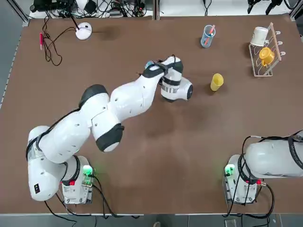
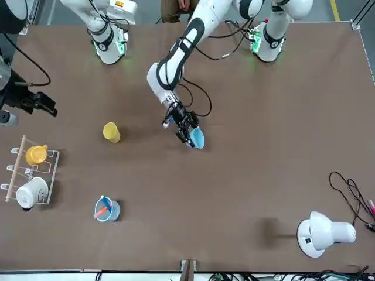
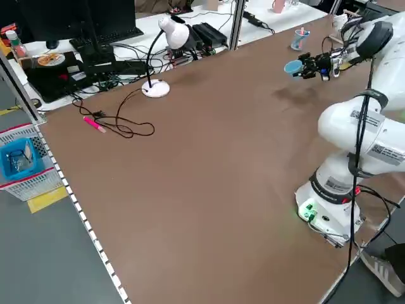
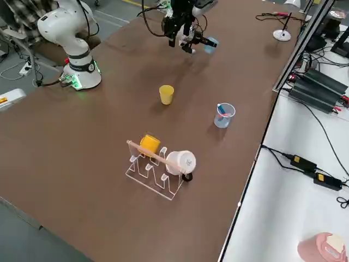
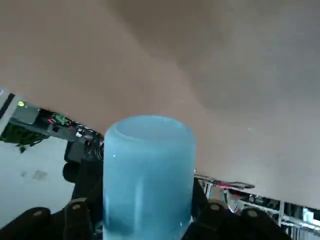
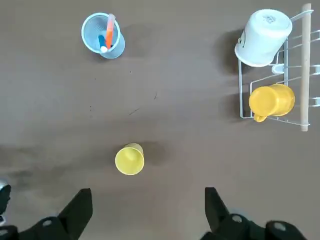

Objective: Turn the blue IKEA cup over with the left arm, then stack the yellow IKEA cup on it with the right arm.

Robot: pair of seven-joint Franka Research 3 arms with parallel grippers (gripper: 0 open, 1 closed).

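Slippage looks like the likeliest trouble: the left claw (image 2: 188, 133) is clenched on the blue cup (image 5: 149, 177), whose smooth, tapered wall could slide or swivel between the fingers as the wrist rolls. The cup is tilted and appears raised off the surface (image 1: 189, 156), so letting go at this angle or height would probably drop it on its edge and topple it. Bringing it down without levelling it first could jam the rim against the surface and push the cup askew in the grip. A crooked or wobbly blue cup would then give the yellow cup (image 6: 129, 159) a poor seat. If the left arm (image 1: 130, 100) lingers over the stacking spot, the right arm (image 1: 274, 158) could also bump it on the way in.

As for where things lie, the blue cup sits squarely between the left claw's two fingers, gripped from both sides, its end reaching out past them. The right claw (image 6: 148, 194) is released and holds nothing, poised on its own side of the surface. The yellow cup stands upright, mouth up, apart from that claw and out ahead of the gap between its spread fingers.
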